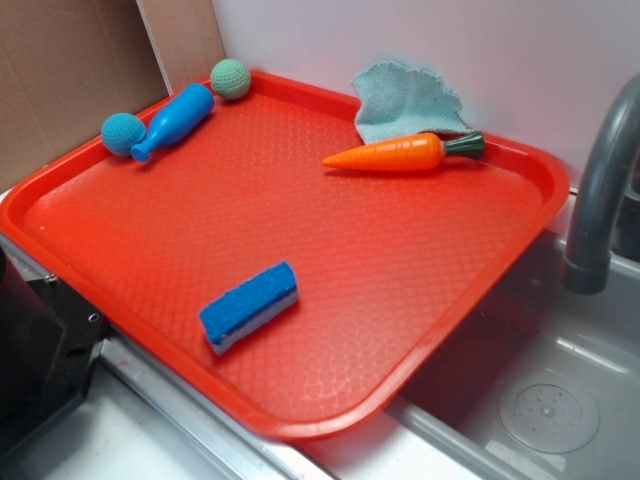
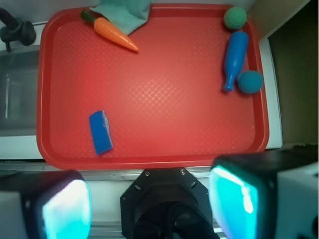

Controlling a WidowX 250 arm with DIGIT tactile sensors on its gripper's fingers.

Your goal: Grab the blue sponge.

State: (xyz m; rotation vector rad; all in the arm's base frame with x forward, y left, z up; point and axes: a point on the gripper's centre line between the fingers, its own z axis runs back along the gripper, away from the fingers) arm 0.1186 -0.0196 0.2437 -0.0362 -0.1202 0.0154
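Wrist view: my gripper (image 2: pixel 149 201) hangs high, looking straight down. My two fingers (image 2: pixel 67 209) sit at the bottom edge of the frame, one left, one right, set wide apart with nothing between them. Both pads glow cyan on their inner faces and are blurred by closeness. A black base plate on the counter below shows in the gap between them. Exterior view: a dark shape at the lower left edge; can't tell whether it is part of me.

The exterior view looks down obliquely from beside the sink (image 1: pixel 560 400), close to the red tray (image 1: pixel 400 330). The wrist view looks straight down from higher; both share the whole tray (image 2: pixel 149 94).
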